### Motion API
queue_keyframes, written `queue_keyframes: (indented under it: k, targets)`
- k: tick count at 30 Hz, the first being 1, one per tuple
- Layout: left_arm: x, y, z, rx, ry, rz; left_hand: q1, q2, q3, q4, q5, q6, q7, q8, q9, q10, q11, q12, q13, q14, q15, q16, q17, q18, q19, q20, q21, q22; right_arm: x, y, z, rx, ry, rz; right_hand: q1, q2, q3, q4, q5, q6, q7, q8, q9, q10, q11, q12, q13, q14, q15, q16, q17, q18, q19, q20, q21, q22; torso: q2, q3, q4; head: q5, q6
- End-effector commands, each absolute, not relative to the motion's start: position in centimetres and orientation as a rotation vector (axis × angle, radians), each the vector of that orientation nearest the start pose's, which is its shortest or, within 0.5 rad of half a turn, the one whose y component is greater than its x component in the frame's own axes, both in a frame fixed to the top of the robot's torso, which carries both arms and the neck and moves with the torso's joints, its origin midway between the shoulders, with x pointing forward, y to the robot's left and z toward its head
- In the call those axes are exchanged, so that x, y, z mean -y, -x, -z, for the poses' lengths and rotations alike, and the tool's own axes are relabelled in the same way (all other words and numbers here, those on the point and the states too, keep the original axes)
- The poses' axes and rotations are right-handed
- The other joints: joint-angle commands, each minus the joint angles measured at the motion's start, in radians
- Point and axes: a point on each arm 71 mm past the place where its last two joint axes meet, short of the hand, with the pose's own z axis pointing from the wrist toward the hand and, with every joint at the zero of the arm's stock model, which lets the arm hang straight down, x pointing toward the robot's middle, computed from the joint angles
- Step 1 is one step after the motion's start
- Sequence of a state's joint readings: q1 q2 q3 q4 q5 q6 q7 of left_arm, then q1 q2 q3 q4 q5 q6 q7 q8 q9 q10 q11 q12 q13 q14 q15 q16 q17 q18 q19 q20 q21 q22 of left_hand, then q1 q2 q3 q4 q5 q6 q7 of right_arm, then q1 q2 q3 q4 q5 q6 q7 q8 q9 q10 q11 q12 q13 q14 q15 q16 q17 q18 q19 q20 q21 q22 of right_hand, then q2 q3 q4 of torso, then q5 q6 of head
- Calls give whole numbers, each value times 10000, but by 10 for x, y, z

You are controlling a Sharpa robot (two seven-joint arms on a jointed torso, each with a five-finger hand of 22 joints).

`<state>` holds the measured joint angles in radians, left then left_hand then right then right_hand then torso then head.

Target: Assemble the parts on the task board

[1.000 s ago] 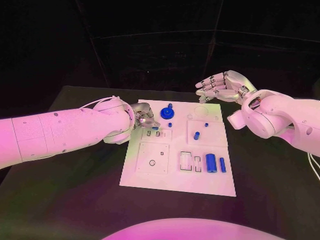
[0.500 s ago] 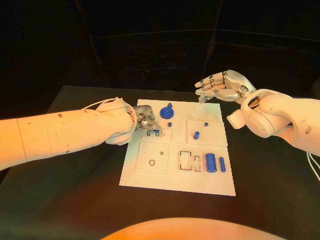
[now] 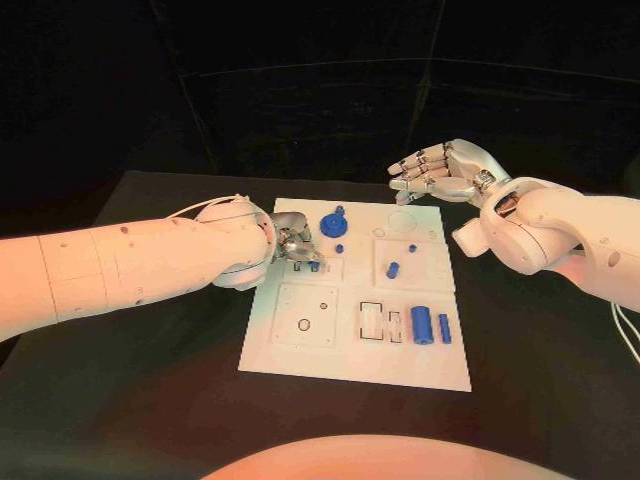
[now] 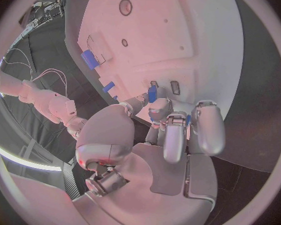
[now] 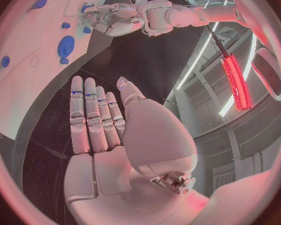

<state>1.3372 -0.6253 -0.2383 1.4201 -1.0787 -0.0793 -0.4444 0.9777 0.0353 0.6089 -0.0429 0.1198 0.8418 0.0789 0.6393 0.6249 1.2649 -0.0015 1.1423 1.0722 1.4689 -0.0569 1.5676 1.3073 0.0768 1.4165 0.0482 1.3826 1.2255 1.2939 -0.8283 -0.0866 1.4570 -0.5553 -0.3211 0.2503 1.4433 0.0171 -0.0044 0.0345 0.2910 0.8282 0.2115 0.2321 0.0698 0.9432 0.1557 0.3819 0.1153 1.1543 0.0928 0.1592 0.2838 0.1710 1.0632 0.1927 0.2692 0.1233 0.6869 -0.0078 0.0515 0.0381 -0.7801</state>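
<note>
The white task board (image 3: 352, 345) lies in the middle of the black table. My left hand (image 3: 290, 243) is over the board's far-left part and pinches a small blue part (image 3: 313, 265) (image 4: 152, 93) in its fingertips, just above the two small slots there. My right hand (image 3: 443, 168) hovers open beyond the board's far right corner, fingers straight and together (image 5: 93, 119), holding nothing. On the board are a blue gear (image 3: 333, 221), a small blue peg (image 3: 340, 248), another peg (image 3: 392, 270) and two blue cylinders (image 3: 423, 323) lying side by side.
The board (image 4: 178, 35) has empty recesses: a square plate with a hole (image 3: 306, 324) and rectangular slots (image 3: 374, 322). Black table (image 3: 147, 400) surrounds the board on all sides. In the right wrist view my left hand (image 5: 114, 16) shows by the board's edge.
My left hand has shifted slightly right and down toward the small slots, carrying the blue part with it. My right hand has stayed where it was.
</note>
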Motion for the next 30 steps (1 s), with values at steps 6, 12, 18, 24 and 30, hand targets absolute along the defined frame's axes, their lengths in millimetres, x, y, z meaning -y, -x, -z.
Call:
queue_keyframes:
  k: [6,12,18,24,30]
  targets:
    - [-141,-493,223,-21959,378,4586,44,-21,1363,-1305,44,20,-60,39,4,13,-6,-42,-14,1019,-66,32,2635,-81,74,-9,46,-2,211,-508,151,-15754,-5033,-12596,-49,-37,79,4,58,-108,142,51,-13,-48,25,46,-27,-19,58,-33,-18,85,30,42,-68,-19,-2,-1,-2,4,-15]
    - [-141,-492,223,-22072,326,4610,26,-59,1387,-1307,50,43,-77,70,1,22,-17,-30,-2,1019,-70,32,2635,-82,77,-12,48,6,211,-508,151,-15762,-4987,-12574,-50,-37,83,4,59,-111,143,52,-13,-52,26,48,-33,-21,60,-36,-20,85,29,44,-73,-21,1,-3,9,7,-17]
    - [-142,-492,223,-22106,332,4580,11,-74,1396,-1301,52,52,-82,84,0,-11,-21,-77,-57,1019,-73,32,2635,-80,74,-14,43,-2,211,-508,151,-15773,-4966,-12589,-53,-36,86,4,59,-114,144,53,-12,-56,27,49,-38,-23,61,-40,-23,85,29,45,-78,-24,-4,0,5,29,-20]
    - [-142,-493,224,-22165,298,4544,-91,-150,1404,-1239,46,96,-111,152,-8,2,-40,-78,-67,1019,-86,32,2635,-80,75,-23,38,-1,210,-508,151,-15791,-4914,-12604,-60,-32,96,5,62,-118,147,57,-11,-64,30,54,-52,-27,65,-49,-30,85,28,48,-91,-31,1,-1,-6,47,-12]
    - [-141,-493,224,-22198,276,4537,-322,-262,1362,-1063,31,133,-164,250,-37,33,-78,-77,-90,1019,-116,32,2635,-81,82,-49,35,10,209,-508,151,-15807,-4849,-12617,-60,-32,96,5,62,-118,147,57,-11,-64,30,54,-52,-27,65,-49,-30,85,28,48,-91,-31,6,1,-4,23,-14]
